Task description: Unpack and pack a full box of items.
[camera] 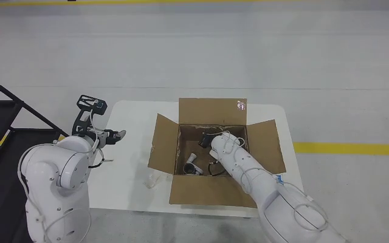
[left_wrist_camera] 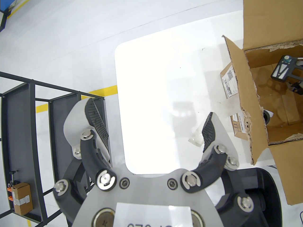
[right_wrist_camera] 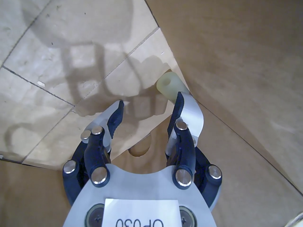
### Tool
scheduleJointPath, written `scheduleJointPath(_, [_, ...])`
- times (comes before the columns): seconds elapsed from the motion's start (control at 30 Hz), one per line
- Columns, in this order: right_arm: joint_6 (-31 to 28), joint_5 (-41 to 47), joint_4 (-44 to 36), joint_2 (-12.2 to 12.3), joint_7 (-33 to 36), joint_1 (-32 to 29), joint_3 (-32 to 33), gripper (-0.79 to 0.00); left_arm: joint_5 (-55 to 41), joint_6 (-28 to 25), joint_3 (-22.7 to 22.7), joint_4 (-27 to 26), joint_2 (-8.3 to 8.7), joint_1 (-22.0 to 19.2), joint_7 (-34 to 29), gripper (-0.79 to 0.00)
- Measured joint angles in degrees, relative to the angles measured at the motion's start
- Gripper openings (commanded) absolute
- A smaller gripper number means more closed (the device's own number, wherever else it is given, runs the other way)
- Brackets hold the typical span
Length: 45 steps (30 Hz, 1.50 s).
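Looking into the cardboard box and finding the right gripper low over its floor, fingers spread, gripping nothing. Spotting a pale cylinder tucked into a corner of the box, just beside one finger of that gripper. Catching a white item on the box floor too, near the arm. Off the box's left side, above the bench, finding the left gripper released as well, empty. Noting two small cartons under the box's left flap, plus a scrap of clear plastic just beside them.
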Motion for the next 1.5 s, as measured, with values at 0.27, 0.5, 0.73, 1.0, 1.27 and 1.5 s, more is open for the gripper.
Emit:
scheduleJointPath(0.27, [-5.1,0.8,-0.7,-0.3,-0.8,-0.3,0.1,-0.348,0.0,0.0,0.0,0.0,0.0,0.0,0.0,0.0])
scheduleJointPath(0.5, [-7.2,0.5,-3.0,-0.1,-1.5,-0.8,0.1,-0.283,0.0,0.0,0.0,0.0,0.0,0.0,0.0,0.0])
scheduleJointPath(0.73, [-2.4,0.5,-6.0,1.0,-3.0,-1.3,1.6,-0.182,0.0,0.0,0.0,0.0,0.0,0.0,0.0,0.0])
scheduleJointPath(1.0, [-0.9,-1.8,-8.7,2.6,-1.1,-1.4,2.8,-0.172,0.0,0.0,0.0,0.0,0.0,0.0,0.0,0.0])
scheduleJointPath(1.27, [-1.8,-3.6,-7.3,2.3,0.6,-1.1,2.3,-0.172,0.0,0.0,0.0,0.0,0.0,0.0,0.0,0.0])
scheduleJointPath(1.5, [-4.1,-3.0,-5.0,1.6,0.4,-0.8,2.1,-0.403,0.0,0.0,0.0,0.0,0.0,0.0,0.0,0.0])
